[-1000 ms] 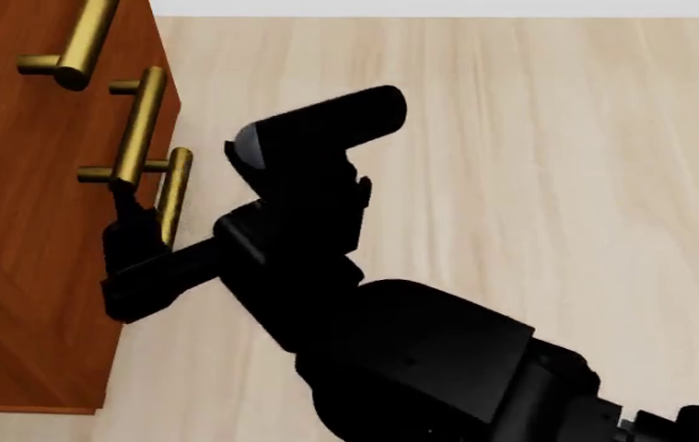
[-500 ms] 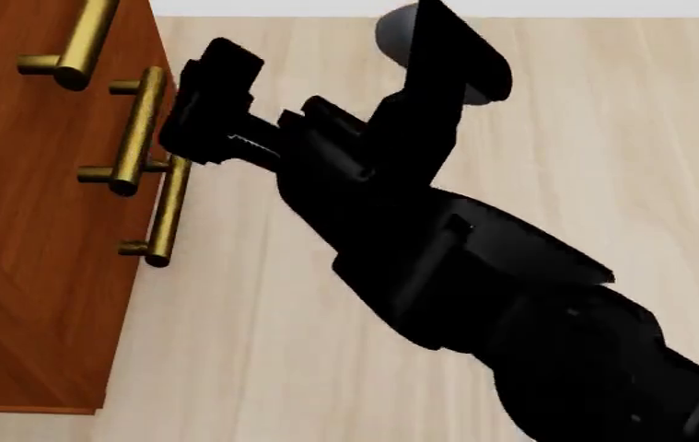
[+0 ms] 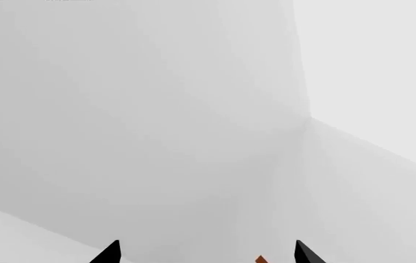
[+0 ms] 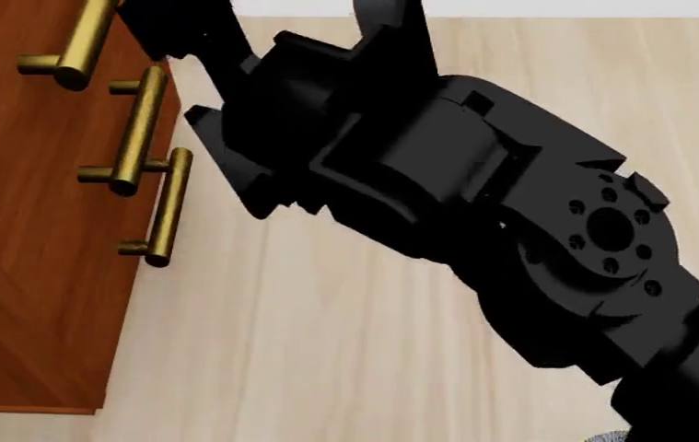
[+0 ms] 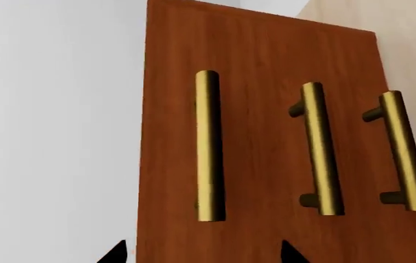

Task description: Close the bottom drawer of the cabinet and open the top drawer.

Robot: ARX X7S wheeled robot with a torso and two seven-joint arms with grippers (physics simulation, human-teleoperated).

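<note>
The reddish-brown cabinet point(image 4: 29, 276) stands at the left in the head view, with three brass bar handles. The top drawer's handle point(image 4: 73, 46), the middle one point(image 4: 138, 129) and the bottom drawer's handle point(image 4: 165, 207) are all free. In the right wrist view the cabinet point(image 5: 259, 66) shows all three fronts flush; the top handle point(image 5: 209, 153) lies ahead of my open, empty right gripper point(image 5: 201, 253), not touching. The bottom handle point(image 5: 405, 150) is off to the side. In the head view my right gripper point(image 4: 171, 32) is beside the top handle. My left gripper point(image 3: 208, 253) is open and empty, facing white walls.
Pale wooden floor point(image 4: 448, 368) spreads to the right of the cabinet. My bulky black right arm point(image 4: 472, 184) crosses the head view and hides much of the floor. A white wall point(image 5: 54, 137) runs beside the cabinet's top end.
My right arm has risen from beside the bottom drawer's handle, past the middle handle, to the level of the top handle. The drawers have not moved.
</note>
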